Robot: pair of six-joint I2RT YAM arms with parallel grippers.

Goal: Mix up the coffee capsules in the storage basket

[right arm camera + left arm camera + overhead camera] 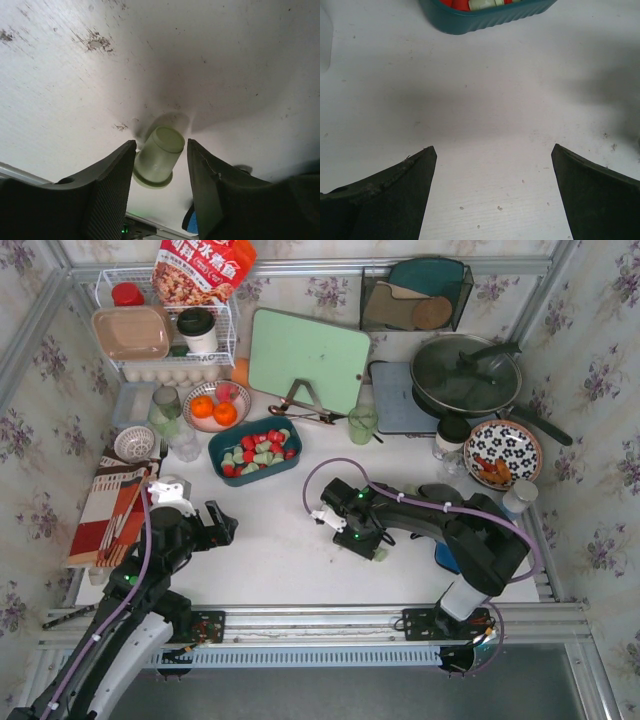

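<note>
Built of black jointed segments: both arms [165, 540] cased pale grey low down. Strung with a lilac cable [147, 530] each. Capped by a white block [170, 490] at the left wrist. Tipped with matt black wedge jaws, finely textured inside.

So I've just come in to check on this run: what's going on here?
The right gripper is down on the table with one pale green coffee capsule between its fingers, away from the teal storage basket. Whether it is actually clamped is unclear. The left gripper hangs open over the table, just short of the basket. The other red and green capsules lie in the basket.
</note>
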